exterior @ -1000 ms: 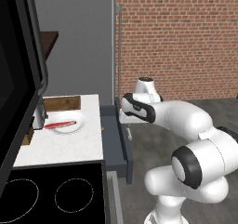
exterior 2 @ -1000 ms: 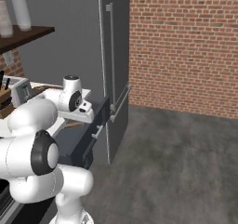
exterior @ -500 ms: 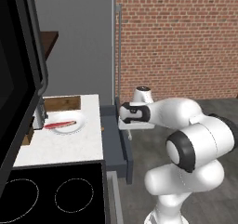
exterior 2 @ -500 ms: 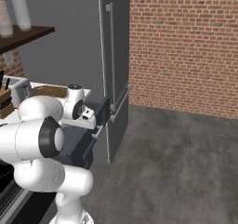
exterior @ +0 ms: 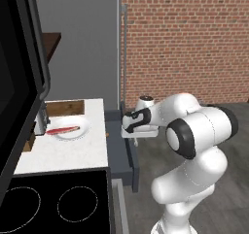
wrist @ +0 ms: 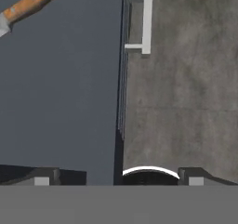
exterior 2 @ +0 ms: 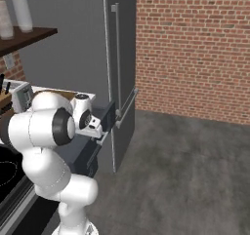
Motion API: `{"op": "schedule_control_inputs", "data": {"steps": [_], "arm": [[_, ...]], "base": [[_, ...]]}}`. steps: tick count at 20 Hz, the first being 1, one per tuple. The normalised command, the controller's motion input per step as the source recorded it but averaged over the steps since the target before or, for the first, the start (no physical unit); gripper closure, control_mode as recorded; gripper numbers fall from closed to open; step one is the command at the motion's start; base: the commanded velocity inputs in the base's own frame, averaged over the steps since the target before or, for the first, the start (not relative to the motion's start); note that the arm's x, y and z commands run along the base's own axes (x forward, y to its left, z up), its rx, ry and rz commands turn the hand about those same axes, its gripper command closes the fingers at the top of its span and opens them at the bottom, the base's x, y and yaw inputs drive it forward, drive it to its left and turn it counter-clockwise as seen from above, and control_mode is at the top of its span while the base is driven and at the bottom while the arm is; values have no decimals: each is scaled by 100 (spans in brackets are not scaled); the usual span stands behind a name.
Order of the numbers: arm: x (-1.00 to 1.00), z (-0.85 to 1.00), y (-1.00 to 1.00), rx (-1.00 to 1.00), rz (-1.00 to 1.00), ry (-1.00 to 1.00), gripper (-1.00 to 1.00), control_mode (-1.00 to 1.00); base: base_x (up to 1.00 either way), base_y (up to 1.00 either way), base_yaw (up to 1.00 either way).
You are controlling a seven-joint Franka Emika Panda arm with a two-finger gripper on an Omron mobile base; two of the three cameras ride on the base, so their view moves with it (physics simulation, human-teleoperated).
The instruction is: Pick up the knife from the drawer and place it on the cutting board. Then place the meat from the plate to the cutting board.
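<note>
The drawer (wrist: pixel 60 88) stands pulled out, dark grey-blue inside, its silver bar handle (wrist: pixel 145 18) on the front. The knife (wrist: pixel 31 3) lies about midway along the drawer, on the counter side, orange-brown handle showing and the blade running off the edge. My gripper (wrist: pixel 118 179) hangs open above the drawer's front edge, one fingertip over the inside and one over the floor, nothing between them. In the left base view the gripper (exterior: pixel 135 140) points down over the drawer (exterior: pixel 121 148). The red meat (exterior: pixel 62 130) lies on the white plate (exterior: pixel 80 129), with the dark cutting board (exterior: pixel 65 107) behind it.
A tall grey fridge (exterior 2: pixel 97 48) rises just past the drawer, its long handles facing the room. A black cooktop (exterior: pixel 53 204) lies at the near end of the white counter (exterior: pixel 63 153). A toaster (exterior 2: pixel 22 97) stands on the counter. Grey floor stretches to the right.
The hand has sunk lower over the open drawer and drawn slightly back toward the base. Its jaws stayed open.
</note>
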Motion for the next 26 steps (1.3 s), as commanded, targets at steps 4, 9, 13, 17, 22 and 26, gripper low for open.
{"op": "schedule_control_inputs", "data": {"steps": [4, 9, 13, 17, 22, 26], "arm": [[37, -28, 12, 0, 0, 0, -100, -100], [10, -23, 2, 0, 0, 0, -100, -100], [0, -33, 0, -2, 0, 0, -100, -100], [0, -35, 0, -2, 0, 0, -100, -100], [1, -36, 0, -1, 0, 0, -100, -100], [0, -19, 0, -1, 0, 1, -100, -100]], "base": [[0, 0, 0], [0, 0, 0], [0, 0, 0], [0, 0, 0], [0, 0, 0], [0, 0, 0]]}}
